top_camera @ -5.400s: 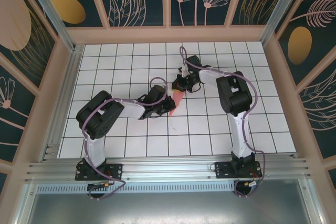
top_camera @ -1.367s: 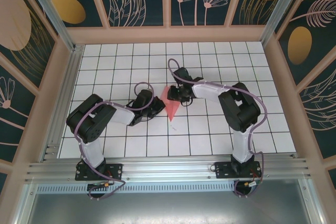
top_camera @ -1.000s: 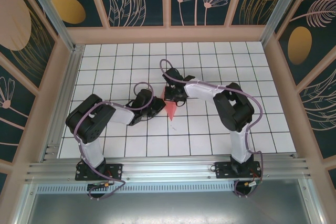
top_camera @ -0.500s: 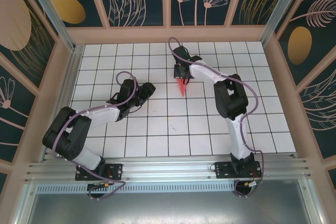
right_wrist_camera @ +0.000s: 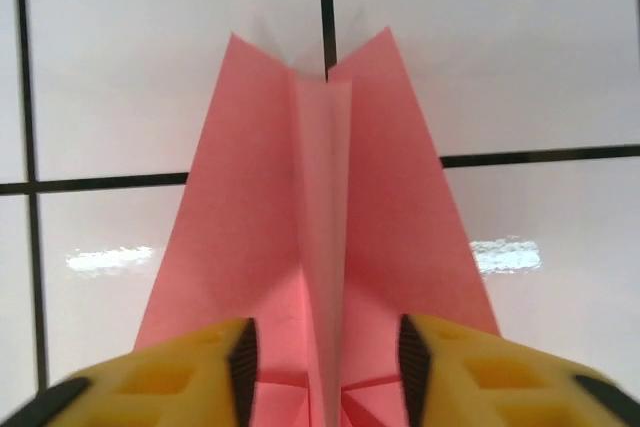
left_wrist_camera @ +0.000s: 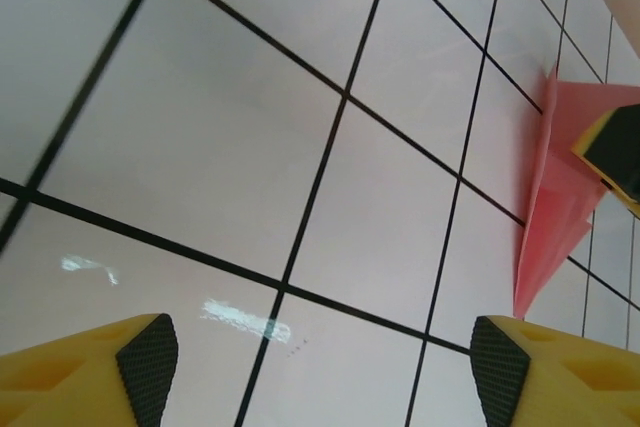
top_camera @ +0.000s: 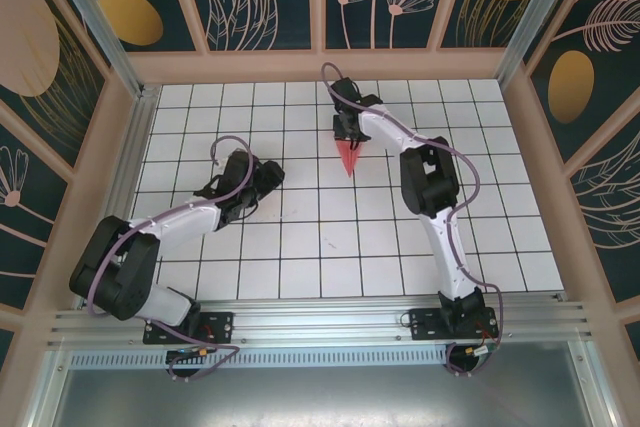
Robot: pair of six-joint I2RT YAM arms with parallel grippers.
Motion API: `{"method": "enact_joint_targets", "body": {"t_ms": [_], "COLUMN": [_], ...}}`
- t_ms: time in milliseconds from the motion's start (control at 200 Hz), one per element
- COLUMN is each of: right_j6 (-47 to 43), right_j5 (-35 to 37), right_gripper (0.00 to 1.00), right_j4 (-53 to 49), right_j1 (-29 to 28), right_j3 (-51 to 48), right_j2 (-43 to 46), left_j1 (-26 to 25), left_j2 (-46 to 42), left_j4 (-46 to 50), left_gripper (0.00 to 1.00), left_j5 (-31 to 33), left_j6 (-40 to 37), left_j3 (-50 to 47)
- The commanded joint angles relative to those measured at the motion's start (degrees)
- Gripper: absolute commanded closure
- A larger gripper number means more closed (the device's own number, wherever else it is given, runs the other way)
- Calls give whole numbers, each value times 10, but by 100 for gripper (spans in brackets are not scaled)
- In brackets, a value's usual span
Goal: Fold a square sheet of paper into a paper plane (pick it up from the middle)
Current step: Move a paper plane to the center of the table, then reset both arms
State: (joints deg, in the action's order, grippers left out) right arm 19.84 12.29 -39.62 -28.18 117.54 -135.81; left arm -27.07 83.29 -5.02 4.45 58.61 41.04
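- from above, i see the paper plane [top_camera: 347,157] at the far centre of the white tiled table [top_camera: 300,247], its pointed end aimed back toward the arm bases. i cannot tell whether it lies flat.
- the right gripper [top_camera: 345,132] sits at the plane's wide end. at this height the fingers are too small for me to read.
- my right wrist camera gives the detail. the two yellow fingers [right_wrist_camera: 180,377] are part-closed, one on each side of the raised centre crease, with pink paper between and beneath them. i cannot tell whether the pads press on it.
- the left gripper [top_camera: 266,175] is well apart from the plane, off to its left.
- the left wrist camera shows that gripper's fingertips spread wide over bare tile with nothing between them. the plane is off to the right, with a yellow-and-black finger of the right gripper at its wide end.
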Motion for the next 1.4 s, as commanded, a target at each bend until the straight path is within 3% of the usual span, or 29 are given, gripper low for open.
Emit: {"method": "enact_joint_targets", "body": {"t_ms": [0,170,300,435,646,866,1166,1236,1396], "right_j6": [9,19,1,-34,-69,-107,-178,-190,-178], "right_j5": [32,68,124,160,186,158,84,55,-22], "right_gripper": [48,31,2,1,1,1,1,1,1], "right_j4": [-33,42,158,290,525,754,972,1004,1078], "right_j1": [4,25,54,103,182,236,251,255,279], "right_j3": [21,-110,-277,-458,-728,-948,-1025,-1029,-1044], "right_j2": [90,237,383,500,637,668,574,564,524], "left_j1": [15,33,44,69,108,156,206,211,221], "left_j2": [-35,-95,-154,-211,-248,-214,-76,-53,12], "left_j4": [63,94,71,14,-159,-362,-580,-657,-725], "left_gripper": [19,10,1,1,1,2,1,2,2], "left_j5": [68,173,281,381,449,352,187,160,121], "left_j6": [-51,-116,-175,-226,-361,-469,-541,-550,-569], "left_j3": [37,42,11,-49,-171,-266,-287,-302,-301]}}
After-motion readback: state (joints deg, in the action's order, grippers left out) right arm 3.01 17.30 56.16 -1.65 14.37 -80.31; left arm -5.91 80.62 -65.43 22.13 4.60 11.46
